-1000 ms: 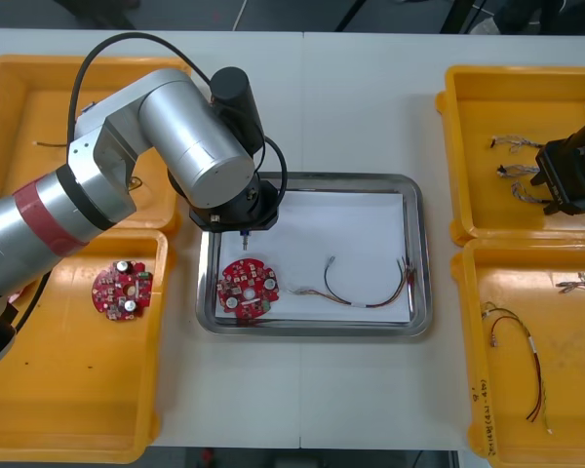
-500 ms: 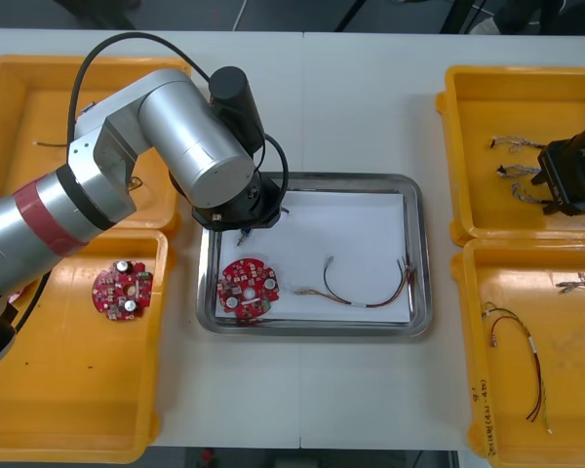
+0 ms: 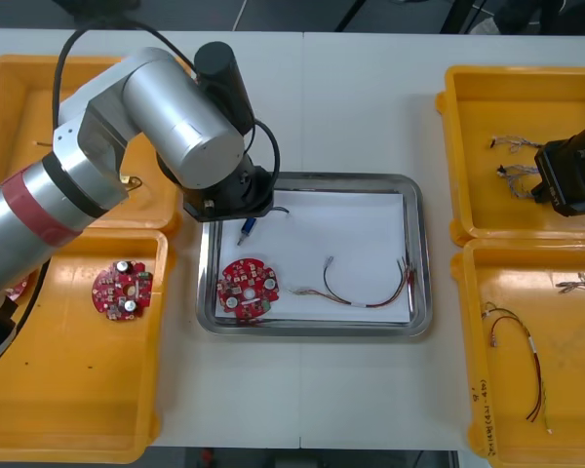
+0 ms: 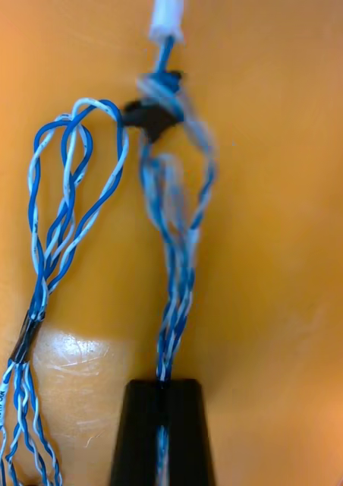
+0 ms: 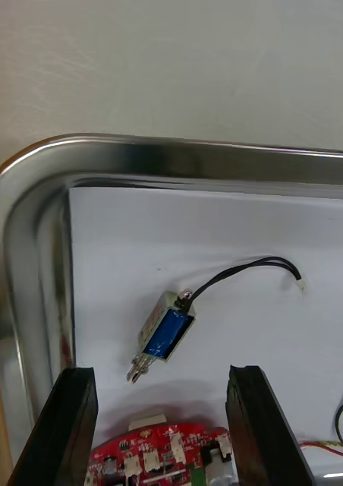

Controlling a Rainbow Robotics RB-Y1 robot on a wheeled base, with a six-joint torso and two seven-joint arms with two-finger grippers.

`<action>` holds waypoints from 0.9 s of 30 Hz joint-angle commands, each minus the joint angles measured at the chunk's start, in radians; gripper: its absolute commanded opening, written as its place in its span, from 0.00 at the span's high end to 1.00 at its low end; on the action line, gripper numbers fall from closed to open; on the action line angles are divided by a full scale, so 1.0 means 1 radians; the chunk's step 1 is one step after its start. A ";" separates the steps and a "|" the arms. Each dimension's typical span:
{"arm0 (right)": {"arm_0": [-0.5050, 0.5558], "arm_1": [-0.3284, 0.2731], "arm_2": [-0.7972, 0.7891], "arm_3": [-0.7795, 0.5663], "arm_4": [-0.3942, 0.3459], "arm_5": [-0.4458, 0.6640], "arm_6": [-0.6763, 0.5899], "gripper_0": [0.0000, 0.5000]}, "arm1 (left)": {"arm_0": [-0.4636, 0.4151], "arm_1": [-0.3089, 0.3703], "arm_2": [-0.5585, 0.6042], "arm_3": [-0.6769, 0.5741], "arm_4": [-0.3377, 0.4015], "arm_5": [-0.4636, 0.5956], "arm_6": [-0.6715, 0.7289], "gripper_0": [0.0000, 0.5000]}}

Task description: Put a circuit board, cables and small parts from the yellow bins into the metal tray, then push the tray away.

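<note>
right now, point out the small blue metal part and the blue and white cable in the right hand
small blue metal part (image 5: 168,334): left wrist view, blue body
twisted blue and white cable (image 4: 174,304): right wrist view, twisted middle

Left arm (image 3: 166,127) was bulky silver cylinders, red band (image 3: 34,207) beside a black ring, black cable (image 3: 66,51) looped over it, right gripper (image 3: 556,180) was boxy and black
</note>
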 commanded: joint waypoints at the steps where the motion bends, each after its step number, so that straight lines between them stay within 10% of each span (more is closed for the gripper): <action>1: 0.049 0.020 -0.010 0.001 -0.009 -0.004 -0.017 1.00 | -0.037 0.040 0.072 -0.058 0.063 0.075 0.135 0.00; 14: 0.048 -0.031 -0.055 -0.050 -0.030 0.078 0.000 1.00 | -0.092 0.154 0.273 -0.086 0.188 0.281 0.163 0.00; 27: 0.040 -0.163 -0.150 -0.240 -0.116 0.320 0.006 1.00 | -0.102 0.192 0.431 -0.031 0.097 0.348 0.204 0.00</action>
